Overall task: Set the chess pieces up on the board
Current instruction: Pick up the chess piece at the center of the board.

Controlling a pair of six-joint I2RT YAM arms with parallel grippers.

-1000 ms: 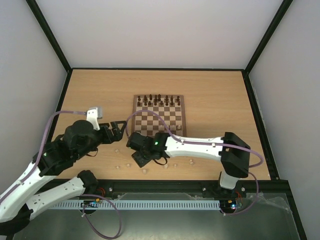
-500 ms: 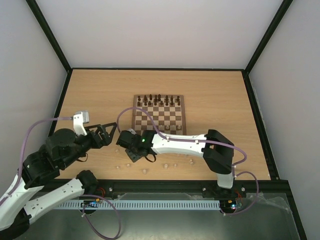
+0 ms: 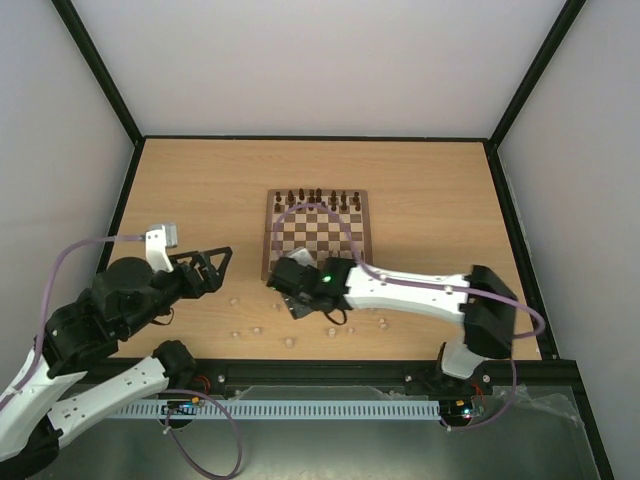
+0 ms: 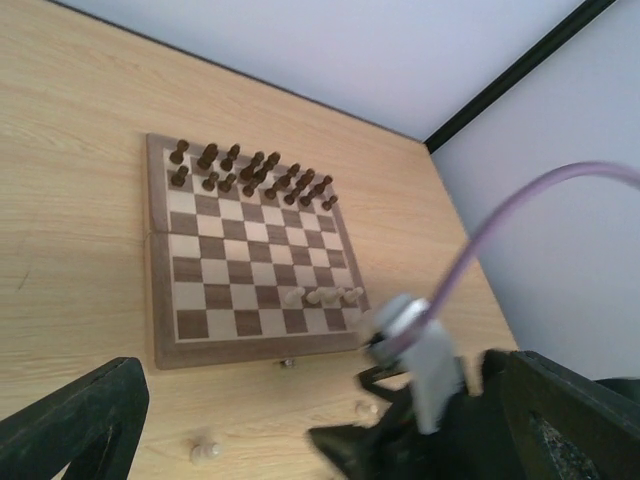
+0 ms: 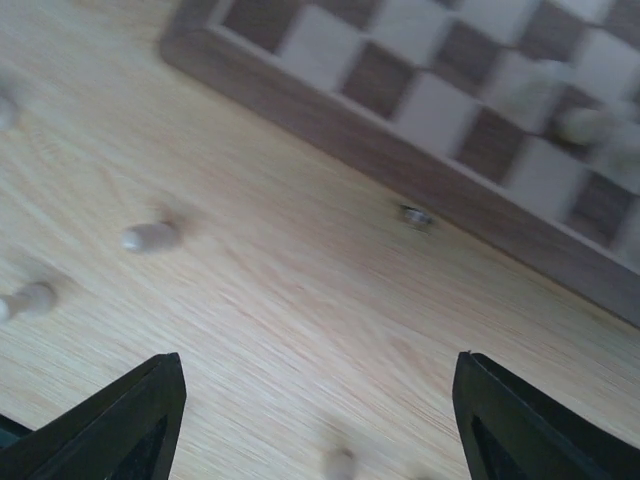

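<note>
Right hand hovers low over the tabletop just in front of the board, w/ the latch at centre-right of its wrist view. Fingers are spread well apart, nothing btwn them, so it's empty. Looks like it's lining up a pick: loose pale pieces lie scattered on the bare wood across the lower middle of the overhead view, and two at left in the wrist cam seem to lie on their sides (blurry). Four pale ones stand in a short row on the board's near-right squares, probably the start of the pawn line; most of the set isn't on yet. Dark pieces fill the two far rows, tidy. Left hand hangs mid-left, clear of the board, fingers at full spread, holding nothing, prob parked so the arms don't clash. Next pick needs a fine pinch: the pieces are tiny and easy to roll.
</note>
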